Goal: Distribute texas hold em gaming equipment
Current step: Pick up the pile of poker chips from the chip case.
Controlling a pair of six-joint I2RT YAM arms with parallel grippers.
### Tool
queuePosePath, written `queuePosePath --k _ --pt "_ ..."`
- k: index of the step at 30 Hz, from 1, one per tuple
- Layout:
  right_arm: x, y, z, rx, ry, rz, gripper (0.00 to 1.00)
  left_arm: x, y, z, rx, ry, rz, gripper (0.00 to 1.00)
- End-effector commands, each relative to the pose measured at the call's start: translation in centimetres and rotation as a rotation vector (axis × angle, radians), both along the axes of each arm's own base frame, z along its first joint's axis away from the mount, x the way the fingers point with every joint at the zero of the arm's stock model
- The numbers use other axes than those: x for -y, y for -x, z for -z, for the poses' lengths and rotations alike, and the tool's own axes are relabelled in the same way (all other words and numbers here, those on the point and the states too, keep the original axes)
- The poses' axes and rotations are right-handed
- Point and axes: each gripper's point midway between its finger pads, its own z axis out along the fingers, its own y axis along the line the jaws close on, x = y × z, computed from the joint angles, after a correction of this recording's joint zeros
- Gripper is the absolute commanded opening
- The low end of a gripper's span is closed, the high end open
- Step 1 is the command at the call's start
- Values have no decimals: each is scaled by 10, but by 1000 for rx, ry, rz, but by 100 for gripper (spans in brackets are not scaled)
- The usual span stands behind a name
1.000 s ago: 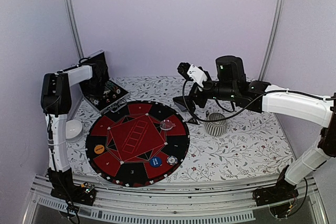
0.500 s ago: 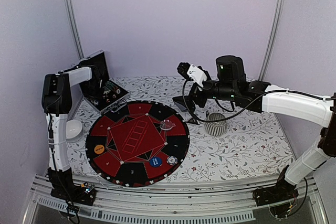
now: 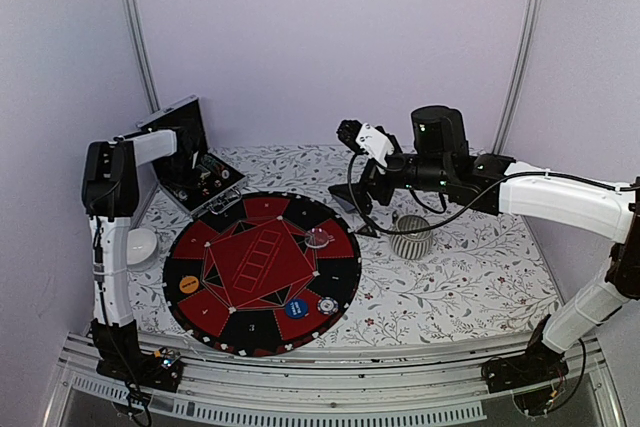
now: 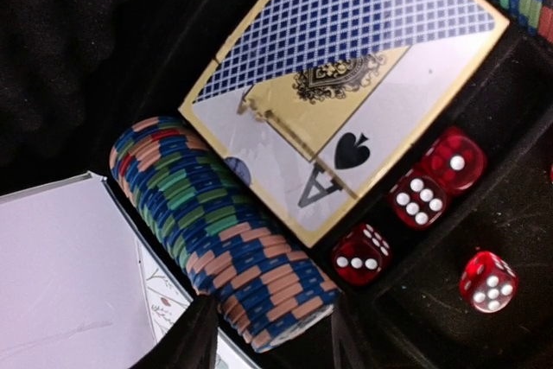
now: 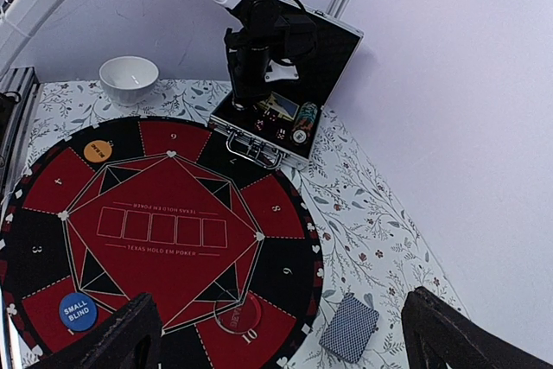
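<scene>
My left gripper (image 4: 272, 343) is open inside the black hinged case (image 3: 205, 179). Its fingertips (image 4: 194, 339) straddle the near end of a row of blue, green and orange striped poker chips (image 4: 225, 226) lying on edge. A card box with an ace of spades (image 4: 346, 92) lies beside the chips. My right gripper (image 5: 285, 343) is open and empty, high above a blue-backed card deck (image 5: 349, 326) on the cloth by the round mat (image 3: 262, 272). On the mat lie an orange disc (image 3: 188, 285), a blue disc (image 3: 295, 309), a clear disc (image 3: 318, 238) and one chip (image 3: 327, 304).
Four red dice (image 4: 432, 187) sit in the case beside the card box. A ribbed silver cup (image 3: 410, 237) stands right of the mat. A white bowl (image 3: 140, 245) stands left of it. The case lid stands upright at the back left.
The left arm has shifted very slightly at the case. The right arm and the things on the mat have not moved.
</scene>
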Motion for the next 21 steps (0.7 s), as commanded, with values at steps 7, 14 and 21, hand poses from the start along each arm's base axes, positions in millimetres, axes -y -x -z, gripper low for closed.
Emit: queuePosePath --k 7,14,21 --pt "1 7 -15 28 -34 -20 99 9 5 18 -24 79 34 37" --pt "3 7 -19 38 -36 -18 99 27 17 18 -27 97 74 36" --pt "2 7 -19 40 -36 -22 99 24 24 24 -51 29 85 39"
